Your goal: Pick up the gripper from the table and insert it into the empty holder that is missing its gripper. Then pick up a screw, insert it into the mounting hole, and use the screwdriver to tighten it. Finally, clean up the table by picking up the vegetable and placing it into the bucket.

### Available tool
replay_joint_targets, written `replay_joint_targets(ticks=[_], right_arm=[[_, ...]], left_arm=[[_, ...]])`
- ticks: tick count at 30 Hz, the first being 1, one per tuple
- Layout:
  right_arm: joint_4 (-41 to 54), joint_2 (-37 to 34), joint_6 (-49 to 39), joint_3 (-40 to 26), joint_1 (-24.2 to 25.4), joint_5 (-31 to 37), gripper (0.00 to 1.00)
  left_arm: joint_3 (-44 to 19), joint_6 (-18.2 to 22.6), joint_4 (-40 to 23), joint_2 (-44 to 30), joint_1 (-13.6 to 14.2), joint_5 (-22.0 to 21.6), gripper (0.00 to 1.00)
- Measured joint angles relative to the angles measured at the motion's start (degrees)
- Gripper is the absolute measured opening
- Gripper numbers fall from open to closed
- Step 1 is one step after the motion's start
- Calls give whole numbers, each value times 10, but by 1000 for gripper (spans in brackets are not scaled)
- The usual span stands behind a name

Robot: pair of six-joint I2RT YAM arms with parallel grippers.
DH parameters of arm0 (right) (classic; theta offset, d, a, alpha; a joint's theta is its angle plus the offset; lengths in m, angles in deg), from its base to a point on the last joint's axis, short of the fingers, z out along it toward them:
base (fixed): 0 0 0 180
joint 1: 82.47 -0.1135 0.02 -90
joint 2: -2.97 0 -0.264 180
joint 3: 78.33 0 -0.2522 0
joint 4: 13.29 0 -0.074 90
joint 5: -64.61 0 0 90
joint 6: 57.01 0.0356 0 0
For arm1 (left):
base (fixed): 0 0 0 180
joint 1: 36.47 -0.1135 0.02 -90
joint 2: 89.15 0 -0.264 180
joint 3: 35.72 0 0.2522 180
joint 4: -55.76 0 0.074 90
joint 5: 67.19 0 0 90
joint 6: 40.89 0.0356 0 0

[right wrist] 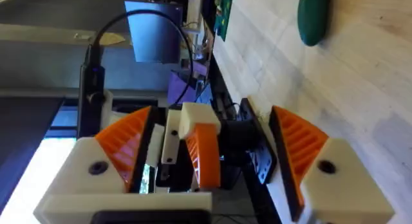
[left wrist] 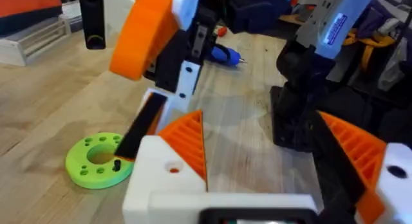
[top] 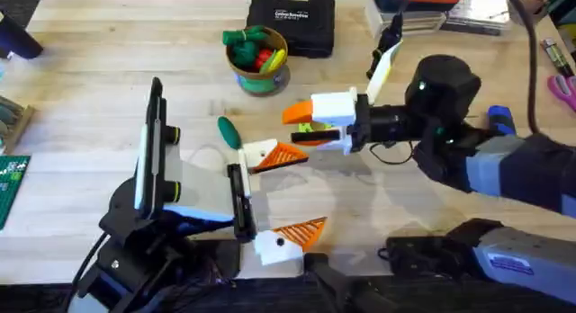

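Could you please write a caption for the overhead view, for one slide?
Two arms meet mid-table, left gripper open, beside the green vegetable and the bucket.

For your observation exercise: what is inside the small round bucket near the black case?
The bucket holds bunched toy vegetables, green, red and yellow, rising above its rim. Its bottom and anything beneath them is covered.

free: bare table (top: 90, 88) far left | blocked: centre, left gripper (top: 274, 196) and right gripper (top: 310, 124) nearly touching
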Motion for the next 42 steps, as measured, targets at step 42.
replay_joint_targets(ticks=[42], right_arm=[[1047,174,-865,-371,-28,312,994]], left_arm=[[0,0,0,0,0,0,985]])
